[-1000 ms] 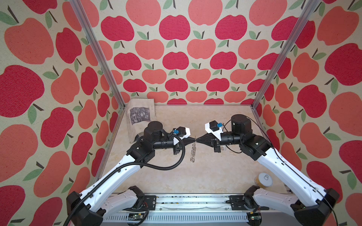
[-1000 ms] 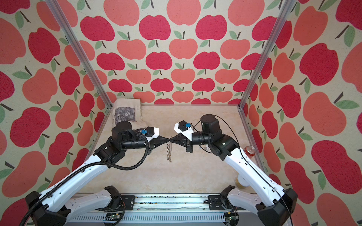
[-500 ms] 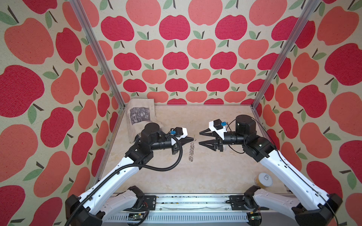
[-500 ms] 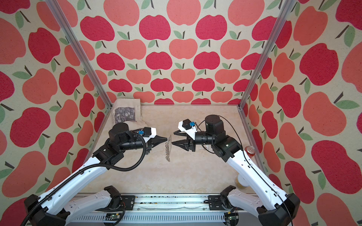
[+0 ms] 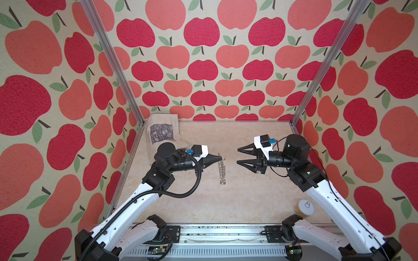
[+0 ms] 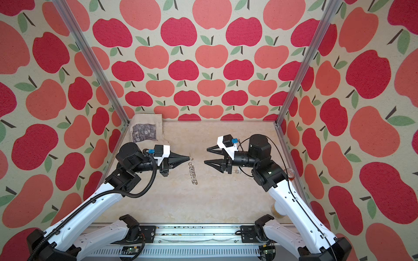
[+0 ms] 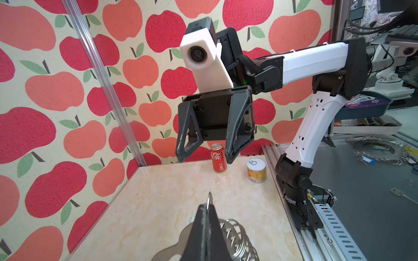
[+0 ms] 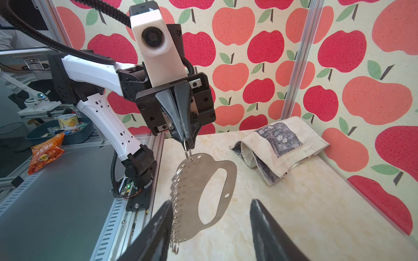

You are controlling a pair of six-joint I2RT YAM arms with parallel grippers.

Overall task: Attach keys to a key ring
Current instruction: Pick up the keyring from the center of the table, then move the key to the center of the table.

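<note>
**Left holds key ring, right open and empty**

My left gripper (image 5: 217,159) is clamped tight on one small wire ring at the top of the key ring (image 8: 190,184). The flat D-shaped plate hangs below my fingertips over the middle of the table (image 5: 248,194), left of centre. In both top views it shows edge-on, with the row of rings facing the near side. In the right wrist view the oval cutout is plain to see. The plate's low end hangs clear of the table.

My right gripper (image 5: 237,155) sits to the right of the plate, at about the same height and well apart from it. Its jaws are spread with nothing between them, and the tips point left at the plate.

A folded cloth (image 5: 162,133) lies in the far left corner. A red cola can (image 7: 218,158) stands by the right wall. A tin can (image 5: 305,208) stands at the near right.
</note>
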